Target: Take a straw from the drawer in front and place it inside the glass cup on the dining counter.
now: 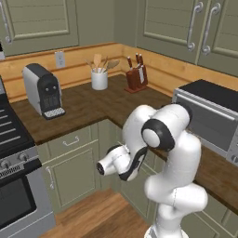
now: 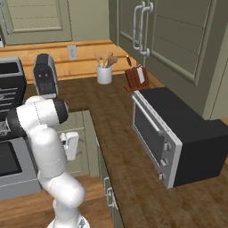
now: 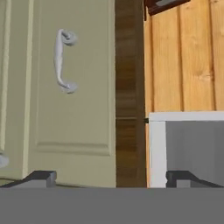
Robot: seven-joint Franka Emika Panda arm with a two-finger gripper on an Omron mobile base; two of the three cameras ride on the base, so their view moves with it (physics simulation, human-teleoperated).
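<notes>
Sage-green cabinets (image 1: 69, 169) with silver handles sit under a dark brown wood-grain counter (image 1: 93, 104), backed by a honey-toned plank wall (image 1: 74, 56), with a white utensil pot (image 1: 99, 79), a reddish-brown knife block (image 1: 136, 78), a grey-and-black coffee machine (image 1: 42, 90) and a black-and-silver oven (image 2: 178, 133).

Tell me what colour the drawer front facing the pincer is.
Sage green, with a small silver bar handle. The drawer shows best in the hand view, ahead of the open pincer.

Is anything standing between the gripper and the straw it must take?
Yes: the sage-green drawer with the small silver handle is shut, so its flat front lies between the open gripper and whatever is inside.
</notes>
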